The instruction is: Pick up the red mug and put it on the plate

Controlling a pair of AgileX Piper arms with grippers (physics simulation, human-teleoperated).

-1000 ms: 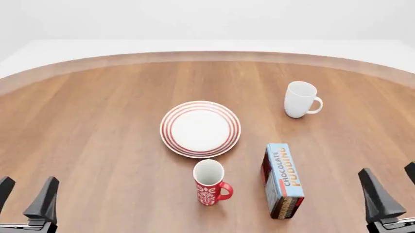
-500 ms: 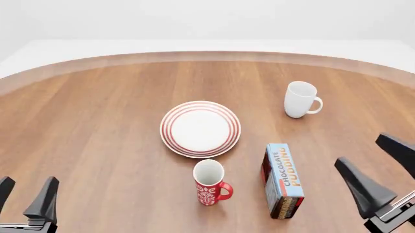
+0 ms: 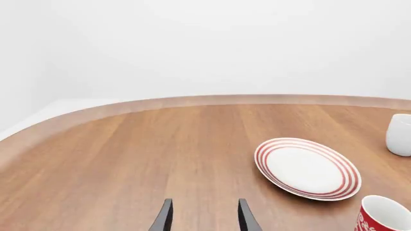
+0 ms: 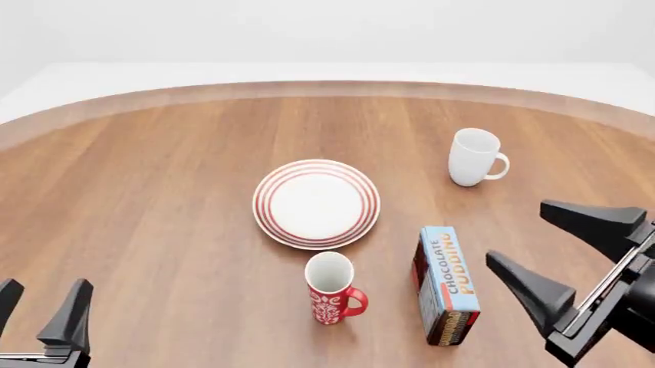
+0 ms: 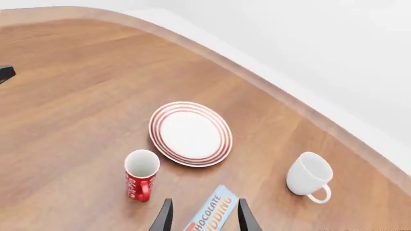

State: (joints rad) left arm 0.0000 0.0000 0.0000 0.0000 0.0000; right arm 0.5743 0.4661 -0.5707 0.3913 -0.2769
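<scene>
The red mug (image 4: 330, 290) stands upright on the table near the front, its handle to the right. It also shows in the right wrist view (image 5: 141, 173) and at the edge of the left wrist view (image 3: 384, 216). The plate (image 4: 316, 203), bare, lies just behind the mug, apart from it, and shows in both wrist views (image 5: 190, 133) (image 3: 307, 167). My right gripper (image 4: 516, 232) is open and empty at the front right, beyond the pudding box from the mug. My left gripper (image 4: 43, 285) is open and empty at the front left corner, far from the mug.
A blue chocolate pudding box (image 4: 447, 284) lies between the red mug and my right gripper. A plain white mug (image 4: 473, 157) stands at the back right. The round wooden table's far edge (image 4: 327, 86) curves behind everything.
My right gripper has risen, turned and moved left and forward, toward the pudding box. The left gripper, mugs, plate and box have not moved.
</scene>
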